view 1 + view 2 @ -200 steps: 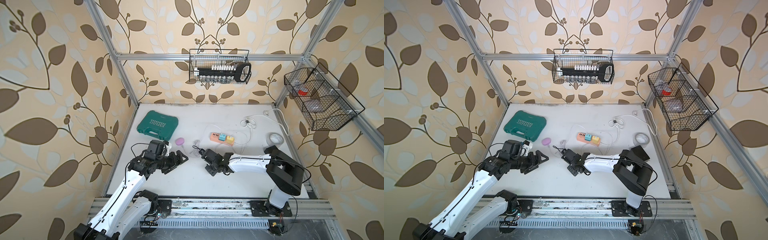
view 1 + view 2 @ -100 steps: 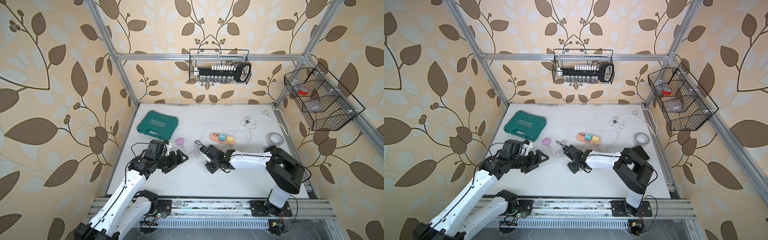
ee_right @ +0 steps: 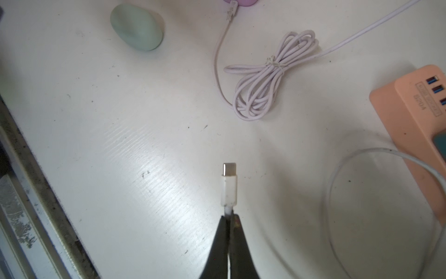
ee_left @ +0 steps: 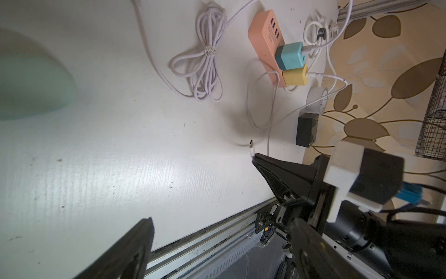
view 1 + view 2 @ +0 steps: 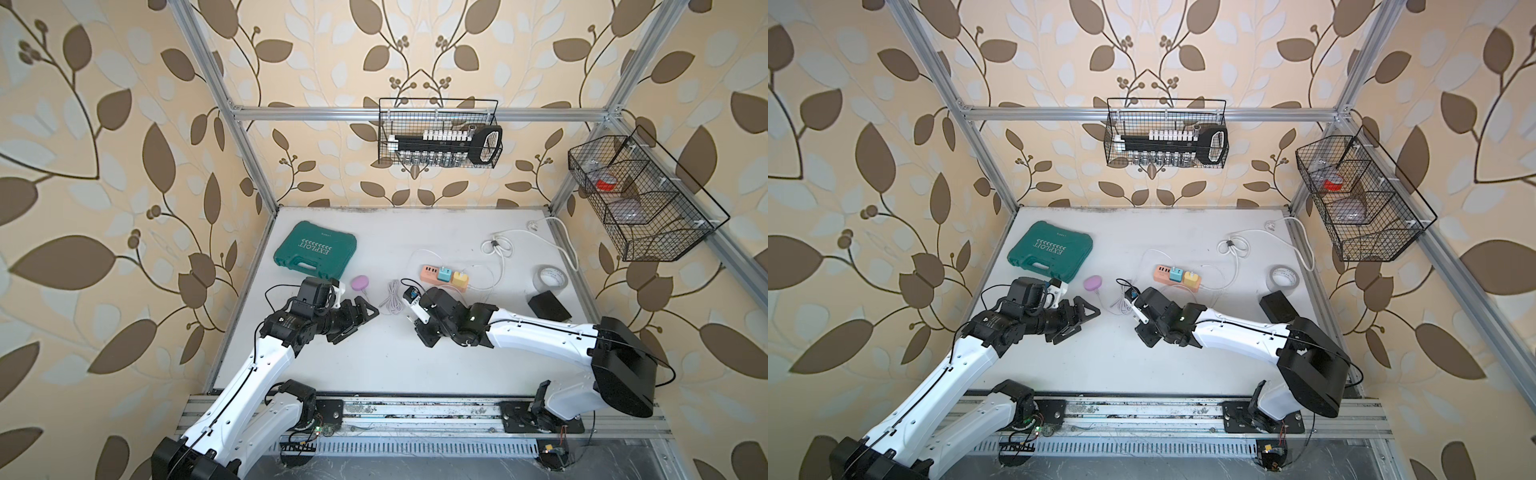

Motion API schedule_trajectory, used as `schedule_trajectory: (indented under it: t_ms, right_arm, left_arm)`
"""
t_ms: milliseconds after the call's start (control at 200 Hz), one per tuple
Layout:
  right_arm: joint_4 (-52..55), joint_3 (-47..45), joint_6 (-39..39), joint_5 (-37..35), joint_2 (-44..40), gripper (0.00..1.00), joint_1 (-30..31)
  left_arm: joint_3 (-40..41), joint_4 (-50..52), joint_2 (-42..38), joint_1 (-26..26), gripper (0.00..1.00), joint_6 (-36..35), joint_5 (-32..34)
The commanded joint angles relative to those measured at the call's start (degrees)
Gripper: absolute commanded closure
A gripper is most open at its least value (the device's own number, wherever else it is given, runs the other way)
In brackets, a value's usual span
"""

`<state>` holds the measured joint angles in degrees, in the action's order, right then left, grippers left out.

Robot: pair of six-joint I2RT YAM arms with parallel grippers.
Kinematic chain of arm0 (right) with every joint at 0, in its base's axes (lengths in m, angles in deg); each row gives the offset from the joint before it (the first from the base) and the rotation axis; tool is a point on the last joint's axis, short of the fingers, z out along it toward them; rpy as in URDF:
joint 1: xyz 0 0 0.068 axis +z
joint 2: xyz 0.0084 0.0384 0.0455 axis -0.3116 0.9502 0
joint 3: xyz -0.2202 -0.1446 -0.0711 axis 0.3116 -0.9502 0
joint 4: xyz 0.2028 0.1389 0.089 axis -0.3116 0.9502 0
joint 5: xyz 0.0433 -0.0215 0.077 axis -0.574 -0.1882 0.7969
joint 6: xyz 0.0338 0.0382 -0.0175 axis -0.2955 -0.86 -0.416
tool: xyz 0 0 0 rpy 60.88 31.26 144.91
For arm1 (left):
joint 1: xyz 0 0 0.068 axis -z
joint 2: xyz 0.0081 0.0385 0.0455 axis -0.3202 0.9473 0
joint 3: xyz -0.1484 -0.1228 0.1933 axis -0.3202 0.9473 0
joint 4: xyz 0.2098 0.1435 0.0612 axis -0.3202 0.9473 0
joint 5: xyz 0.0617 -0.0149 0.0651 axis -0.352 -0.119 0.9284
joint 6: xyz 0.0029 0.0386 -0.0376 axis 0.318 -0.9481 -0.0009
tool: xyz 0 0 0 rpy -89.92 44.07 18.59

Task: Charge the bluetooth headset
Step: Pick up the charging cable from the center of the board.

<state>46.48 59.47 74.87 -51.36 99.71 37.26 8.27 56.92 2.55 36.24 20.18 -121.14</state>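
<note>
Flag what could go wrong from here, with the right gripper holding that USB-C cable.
1. The right gripper grips only the rear end of the USB-C plug. The plug may pivot or slip when pushed into a port.
2. The mint-green earbud case lies loose and the open left gripper is not holding it, so it could slide away.
3. The white cable loops back toward the peach power strip. A long pull might drag the strip.
</note>
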Motion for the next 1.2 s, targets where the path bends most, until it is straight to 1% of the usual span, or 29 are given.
schedule_trajectory:
  t_ms: [0,95,230,240,445,555,695,825,950,1025,1070,1200]
  right_arm:
    - [-1.3,-2.1,0.9,0.3,-3.0,1.0,0.8]
    - [-2.2,-2.9,1.2,0.2,-5.1,1.0,1.1]
    - [-3.1,-4.2,1.2,0.3,-8.0,1.0,1.4]
    - [-3.2,-4.3,1.2,0.3,-8.1,1.0,1.4]
    - [-4.0,-5.6,1.2,0.1,-10.1,1.0,1.8]
    - [-4.3,-6.1,1.0,-0.2,-10.7,1.0,1.8]
    - [-4.7,-6.6,1.0,0.0,-11.4,1.0,2.1]
    - [-5.0,-7.0,0.7,0.1,-12.5,1.0,2.3]
    - [-5.2,-7.2,0.5,-0.2,-13.5,1.0,2.5]
    - [-5.1,-7.3,0.5,-0.3,-14.1,1.0,2.6]
    - [-5.1,-7.3,0.5,-0.4,-14.2,1.0,2.6]
    - [-5.1,-7.9,0.5,-0.5,-14.6,1.0,2.7]
  left_arm:
    - [0.9,-6.1,3.2,2.7,0.12,1.7,-3.2]
    - [0.6,-9.7,6.8,6.5,0.16,2.9,-1.6]
    - [-0.1,-16.2,12.1,9.2,0.17,4.3,-1.6]
    - [-0.3,-16.6,12.4,9.4,0.17,5.6,-1.6]
    - [-4.4,-19.7,19.7,14.3,0.19,6.8,0.1]
    - [-4.9,-22.1,21.7,16.1,0.2,8.0,0.3]
    - [-5.1,-24.0,22.2,17.7,0.21,8.9,1.2]
    - [-5.3,-25.7,23.6,18.6,0.31,9.5,1.0]
    - [-6.1,-26.7,25.1,19.5,0.48,9.8,0.7]
    - [-6.5,-27.0,25.5,19.7,0.54,9.8,0.8]
    - [-6.7,-27.0,25.6,19.8,0.6,9.8,0.6]
    - [-6.9,-27.2,25.2,19.9,0.76,9.7,0.5]
